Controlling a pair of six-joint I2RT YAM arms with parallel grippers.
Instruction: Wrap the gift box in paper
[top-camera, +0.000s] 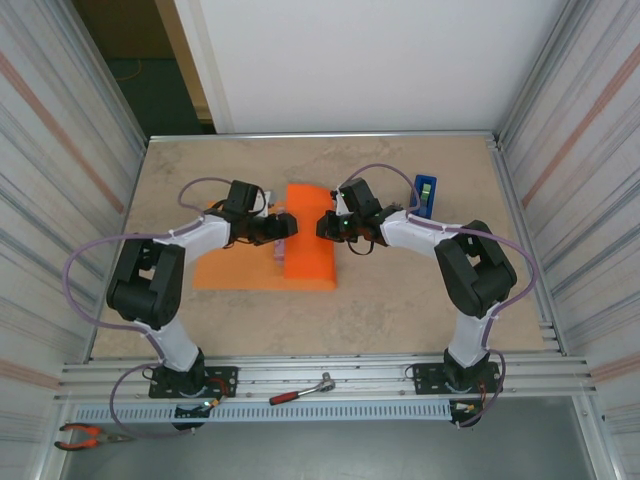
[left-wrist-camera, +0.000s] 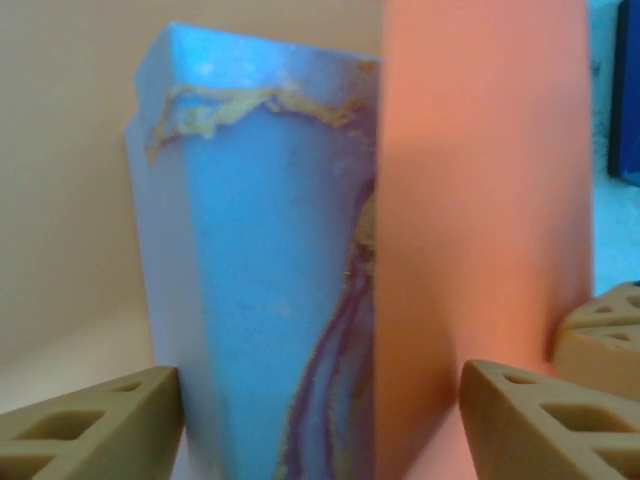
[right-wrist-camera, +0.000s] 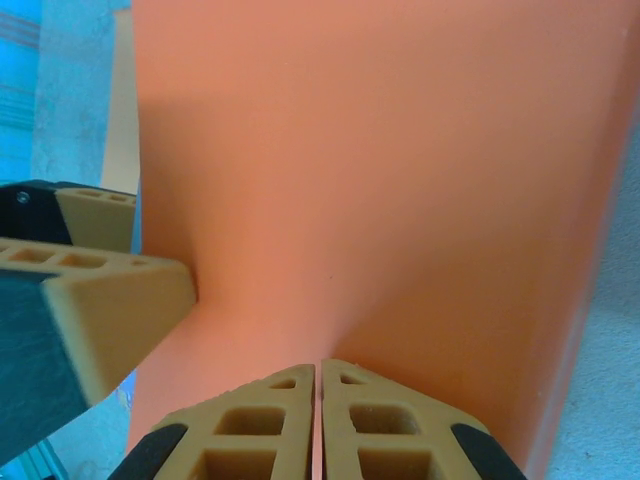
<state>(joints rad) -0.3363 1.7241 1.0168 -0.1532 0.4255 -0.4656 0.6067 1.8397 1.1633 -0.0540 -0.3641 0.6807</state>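
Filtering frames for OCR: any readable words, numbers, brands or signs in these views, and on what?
No text can be read in these views.
orange paper: plain, no print.
gift box: blue and purple marbling with gold veins, no lettering.
blue tape dispenser: small green patch, too small to read.
ratchet wrench: no marking can be made out at this size.
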